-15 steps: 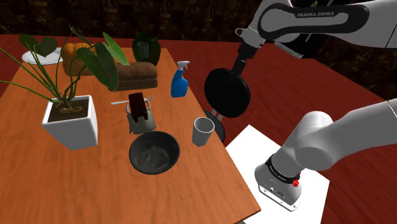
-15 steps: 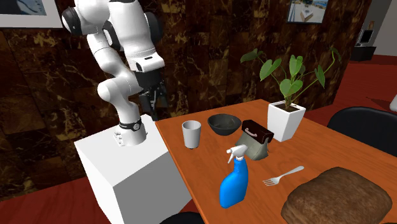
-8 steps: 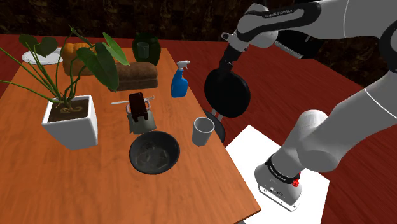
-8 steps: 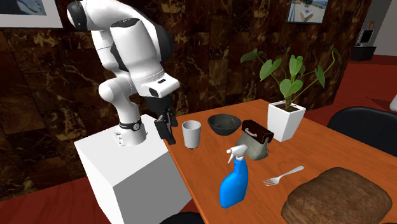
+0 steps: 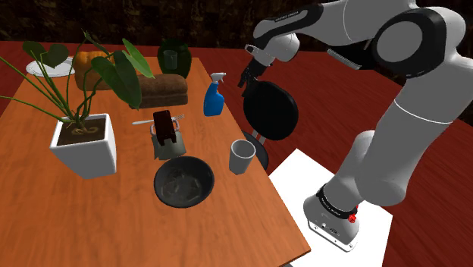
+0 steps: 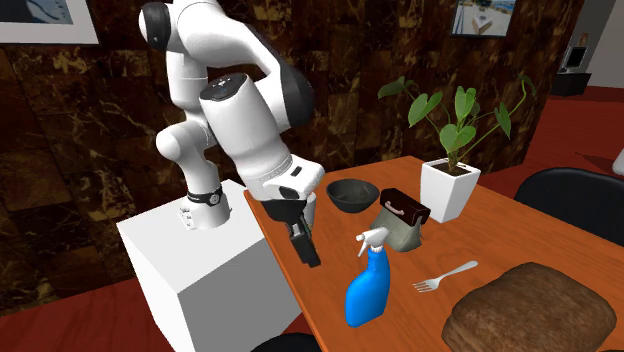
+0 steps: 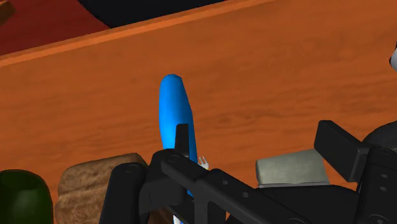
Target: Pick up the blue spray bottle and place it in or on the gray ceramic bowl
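**Arm swinging out toward the bottle**

The gripper (image 6: 310, 255), fingers spread and carrying nothing, is arriving over the table (image 5: 114, 220) edge after swinging out from beside the stand, so the reach is closing. Just beyond, the blue spray bottle (image 5: 214, 97) is standing upright, glossy and white-triggered. The dark grey bowl (image 5: 183, 182) is sitting farther off.

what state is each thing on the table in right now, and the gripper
bottle, upright on the table, not held
bowl, upright, empty
cup, upright
plant, upright in its white pot
fork, lying flat
gripper, open, holding nothing
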Robot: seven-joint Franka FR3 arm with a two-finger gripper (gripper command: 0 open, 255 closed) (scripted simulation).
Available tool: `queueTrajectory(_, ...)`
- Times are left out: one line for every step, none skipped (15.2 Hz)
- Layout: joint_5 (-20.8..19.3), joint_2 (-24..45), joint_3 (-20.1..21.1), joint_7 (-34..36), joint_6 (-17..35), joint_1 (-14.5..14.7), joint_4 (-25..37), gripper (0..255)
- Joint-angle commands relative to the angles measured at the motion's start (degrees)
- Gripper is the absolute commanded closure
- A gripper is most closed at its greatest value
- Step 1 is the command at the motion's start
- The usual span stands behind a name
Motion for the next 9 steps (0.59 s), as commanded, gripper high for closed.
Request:
queueTrajectory(5.1,5.2,0.9,-6.1,-1.4,-1.3,4.4,0)
queueTrajectory(7.1,7.6,1.7,-8.5,-2.1,-2.1,6.6,0)
queueTrajectory(9.0,10.0,2.6,-10.7,-2.9,-3.0,8.9,0)
queueTrajectory(10.7,12.4,3.5,-12.7,-3.7,-3.9,11.3,0)
queueTrajectory(12.2,14.6,4.4,-14.5,-4.4,-4.8,13.7,0)
queueTrajectory(13.5,16.8,5.4,-16.2,-5.2,-5.7,16.2,0)
queueTrajectory(14.5,18.7,6.2,-17.5,-5.9,-6.5,18.4,0)
queueTrajectory(14.9,19.1,6.5,-17.6,-5.4,-6.5,18.4,0)
queueTrajectory(15.2,19.5,6.7,-17.8,-5.0,-6.4,18.3,0)
